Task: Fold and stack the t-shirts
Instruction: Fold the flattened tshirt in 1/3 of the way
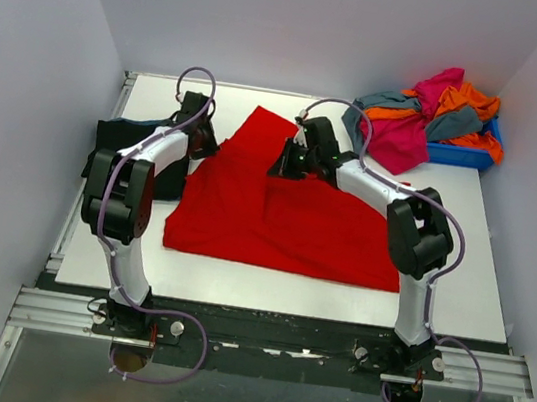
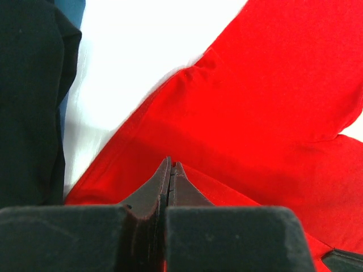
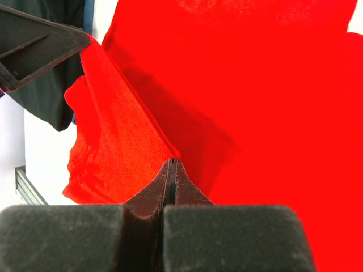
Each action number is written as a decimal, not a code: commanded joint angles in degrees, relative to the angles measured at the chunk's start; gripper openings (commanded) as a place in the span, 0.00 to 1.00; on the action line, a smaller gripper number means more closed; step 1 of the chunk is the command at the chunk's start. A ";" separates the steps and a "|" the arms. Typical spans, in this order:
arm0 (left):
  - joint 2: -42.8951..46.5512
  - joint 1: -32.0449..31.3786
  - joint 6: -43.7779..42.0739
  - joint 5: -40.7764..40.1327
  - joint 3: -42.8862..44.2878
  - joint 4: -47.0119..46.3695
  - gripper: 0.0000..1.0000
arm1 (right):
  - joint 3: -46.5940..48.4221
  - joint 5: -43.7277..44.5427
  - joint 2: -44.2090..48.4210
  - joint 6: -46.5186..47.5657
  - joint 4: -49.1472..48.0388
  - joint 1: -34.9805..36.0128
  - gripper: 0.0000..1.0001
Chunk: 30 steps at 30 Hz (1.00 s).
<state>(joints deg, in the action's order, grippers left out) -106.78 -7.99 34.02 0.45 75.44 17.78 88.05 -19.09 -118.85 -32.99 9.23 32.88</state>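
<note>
The red shirt (image 1: 276,217) lies mid-table, part folded. The left gripper (image 2: 171,168) and right gripper (image 3: 171,166) each pinch its cloth, jaws closed. A black shirt (image 1: 117,133) at the left edge looks done. The pile (image 1: 433,114) on the bin (image 1: 462,156) is not yet folded.

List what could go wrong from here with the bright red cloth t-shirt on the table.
1. The left gripper and right gripper seem to pinch the bright red cloth t-shirt only at their very fingertips, so the raised edge could slip free mid-fold.
2. The black cloth t-shirt lies close beside the left gripper, so a sweep might drag it along.
</note>
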 commanded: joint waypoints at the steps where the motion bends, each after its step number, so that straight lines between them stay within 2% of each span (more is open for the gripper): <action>1: -2.46 -0.19 -0.89 -0.54 2.43 -1.43 0.00 | 0.89 2.04 -1.82 -0.32 -0.01 -0.54 0.01; 3: -2.90 -0.27 -0.97 -0.45 2.43 -1.78 0.00 | 1.42 2.04 -2.35 -0.32 0.17 -0.63 0.01; 4: -2.91 -0.45 -1.06 -0.54 2.69 -1.78 0.01 | 1.68 1.87 -2.44 -0.23 0.60 -0.63 0.05; 6: -2.38 -0.45 -1.32 -0.54 3.05 -1.87 0.27 | 1.69 3.18 -1.74 -0.32 1.40 -0.63 0.28; 7: -1.77 -0.45 -1.32 -0.54 3.05 -1.87 0.39 | 1.08 3.97 -0.87 -0.06 1.40 -0.71 0.34; 8: -0.72 -0.54 -1.15 -0.80 2.70 -1.87 0.51 | 0.20 4.58 0.18 0.12 1.40 -0.72 0.35; 9: 0.51 -0.71 -1.15 -0.89 2.26 -2.39 0.58 | -0.77 5.46 1.76 0.56 1.40 -0.80 0.36; 11: 3.23 -1.24 -1.06 -1.67 1.03 -2.22 0.63 | -3.75 7.48 5.36 0.91 1.84 -1.07 0.35; 16: 11.66 -4.39 1.39 -2.12 -6.16 -2.92 0.62 | -14.55 16.96 17.04 0.57 7.62 -2.56 0.25; 20: 18.35 -8.53 4.21 -3.96 -15.56 -3.98 0.59 | -24.83 27.42 28.20 -0.14 14.22 -5.28 0.25; 23: 23.62 -9.85 5.88 -3.00 -23.29 -6.43 0.57 | -32.65 31.65 36.99 -0.67 17.74 -10.36 0.26; 27: 28.99 -10.56 7.90 -0.63 -32.44 -10.48 0.55 | -39.08 34.02 42.64 -0.05 20.03 -17.49 0.29; 30: 31.37 -10.64 9.04 1.03 -37.89 -12.59 0.56 | -40.33 35.52 42.56 -0.67 20.38 -19.34 0.31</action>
<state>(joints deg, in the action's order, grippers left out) -78.76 -18.46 40.36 -1.17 42.98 9.87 49.82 10.87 -76.51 -33.15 25.93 14.96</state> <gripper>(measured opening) 0.555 0.304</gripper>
